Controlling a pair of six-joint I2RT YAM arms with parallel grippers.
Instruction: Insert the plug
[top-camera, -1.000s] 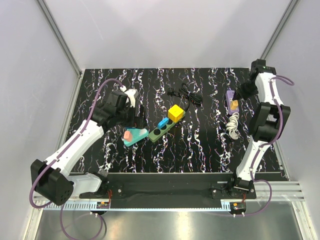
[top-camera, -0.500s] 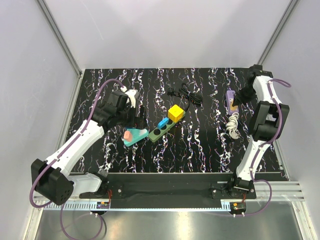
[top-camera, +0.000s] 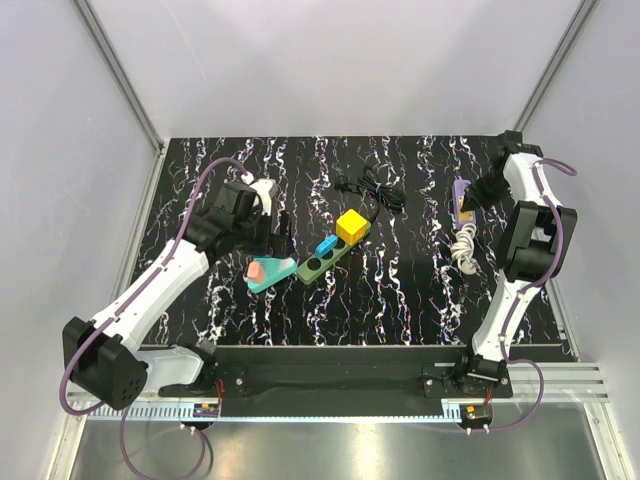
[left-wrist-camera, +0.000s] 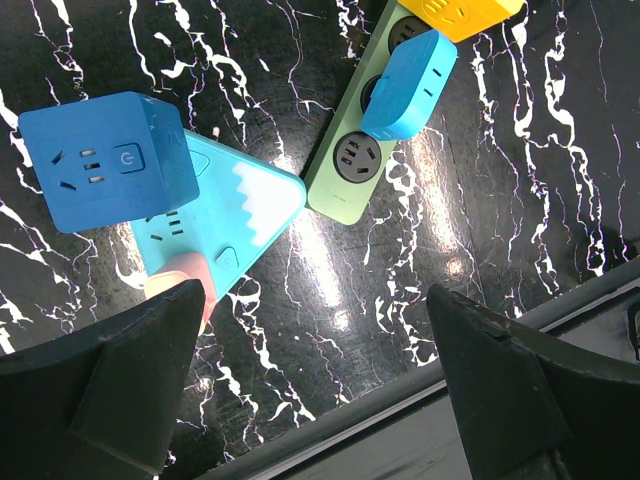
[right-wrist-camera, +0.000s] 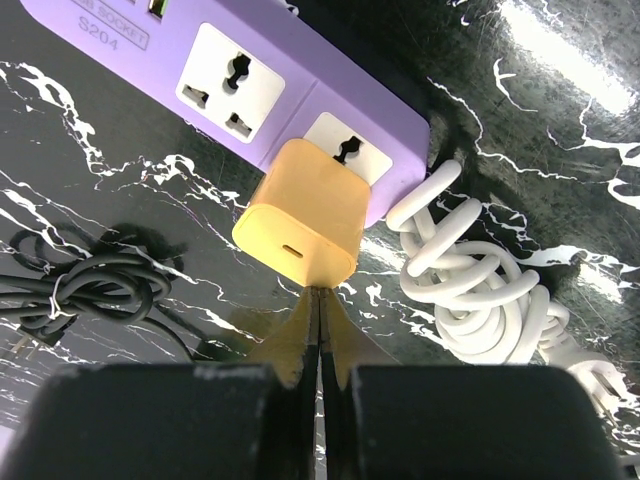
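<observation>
**Fig.** Two-arm rig, plug task.

**R tool**: fingers pressed together, nothing pinched. Tips sit at the near face of the orange plug; contact vs. small gap cannot be told. The plug is straight ahead of the tips, seated in the end socket of the purple power strip, which runs ahead and to the left. White cable coil lies right of the tips, black cable bundle to the left.

**L tool**: fingers spread wide, holding nothing, above the table. Ahead, btw. the fingers, lies the teal triangular socket. Blue cube adapter sits at its far-left side. Green strip w/ blue plug lies ahead-right.
</observation>
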